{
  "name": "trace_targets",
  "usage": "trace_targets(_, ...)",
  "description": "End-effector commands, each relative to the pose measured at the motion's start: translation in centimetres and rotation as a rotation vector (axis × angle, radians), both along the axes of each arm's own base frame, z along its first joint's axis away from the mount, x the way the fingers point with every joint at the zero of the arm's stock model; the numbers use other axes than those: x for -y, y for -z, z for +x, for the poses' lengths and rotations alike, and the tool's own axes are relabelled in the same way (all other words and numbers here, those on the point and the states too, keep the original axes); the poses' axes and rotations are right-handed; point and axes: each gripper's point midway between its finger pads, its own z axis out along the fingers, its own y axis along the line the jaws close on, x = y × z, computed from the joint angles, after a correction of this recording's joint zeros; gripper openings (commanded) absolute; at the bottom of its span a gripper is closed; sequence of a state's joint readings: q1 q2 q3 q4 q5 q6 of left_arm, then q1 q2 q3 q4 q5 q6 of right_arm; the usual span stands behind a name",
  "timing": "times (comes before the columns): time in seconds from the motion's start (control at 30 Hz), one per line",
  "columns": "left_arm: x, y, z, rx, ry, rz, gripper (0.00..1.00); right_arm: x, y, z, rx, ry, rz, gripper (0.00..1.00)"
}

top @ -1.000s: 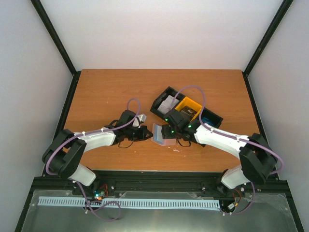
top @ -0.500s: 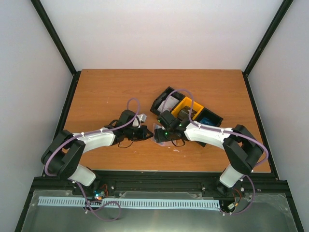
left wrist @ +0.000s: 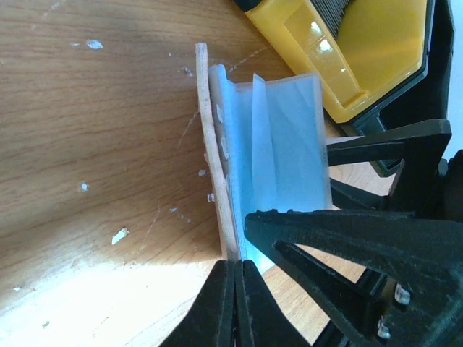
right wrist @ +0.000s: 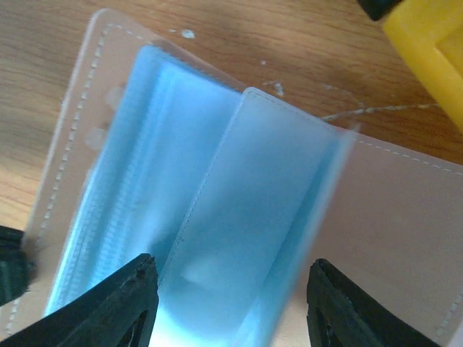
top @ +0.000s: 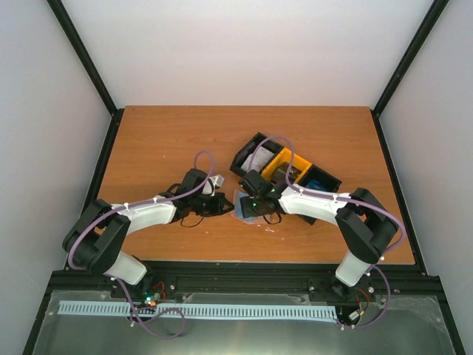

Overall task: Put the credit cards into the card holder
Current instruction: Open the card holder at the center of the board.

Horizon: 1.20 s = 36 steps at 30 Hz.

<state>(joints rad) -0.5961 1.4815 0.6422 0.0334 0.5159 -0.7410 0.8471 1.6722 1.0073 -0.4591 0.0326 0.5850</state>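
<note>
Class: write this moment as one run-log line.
left gripper: jaws shut on card holder edge | right gripper: jaws open astride its blue sleeves | credit cards: in bins

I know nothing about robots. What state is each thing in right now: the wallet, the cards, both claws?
Card holder: lying open, blue pockets fanned up, no card seen inside.
Left gripper: shut, pinching the card holder's tan cover.
Right gripper: open, fingers either side of a blue pocket.
Cards: stacked in the bins.
</note>
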Motion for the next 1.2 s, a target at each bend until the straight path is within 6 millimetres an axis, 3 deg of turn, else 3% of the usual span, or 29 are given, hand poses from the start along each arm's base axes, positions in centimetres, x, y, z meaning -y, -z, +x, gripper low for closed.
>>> trace_targets(0.0,0.1,-0.7,-0.1,0.036,0.017,0.0,0.01,1.6,-0.1,0.2,0.033,0.048,-0.059,0.56)
trace_targets(0.17,0.0,-0.4,-0.1,0.032,0.012,0.006,0.01,2.4,-0.3,0.4,0.053,0.074,-0.085,0.59)
trace_targets(0.37,0.0,-0.3,-0.1,0.028,0.012,0.011,0.01,3.5,-1.4,0.8,0.1,0.1,-0.117,0.68)
trace_targets(0.57,0.0,-0.2,-0.1,0.029,0.01,0.011,0.01,6.5,-2.7,1.9,0.178,0.179,-0.271,0.65)
trace_targets(0.63,0.0,-0.3,-0.1,0.03,0.01,0.01,0.01,6.6,-3.0,2.0,0.185,0.173,-0.276,0.64)
trace_targets(0.73,0.0,-0.3,-0.1,0.028,0.01,0.011,0.01,5.5,-3.5,2.0,0.183,0.139,-0.225,0.58)
trace_targets(0.83,0.0,-0.3,-0.1,0.028,0.008,0.01,0.01,4.3,-4.2,2.1,0.185,0.114,-0.169,0.38)
trace_targets(0.97,0.1,-0.4,-0.1,0.026,0.013,0.005,0.01,3.6,-5.4,2.6,0.208,0.11,-0.142,0.21)
trace_targets(1.17,0.2,-0.6,0.0,0.03,0.018,0.0,0.01,2.3,-7.0,3.0,0.24,0.085,-0.102,0.19)
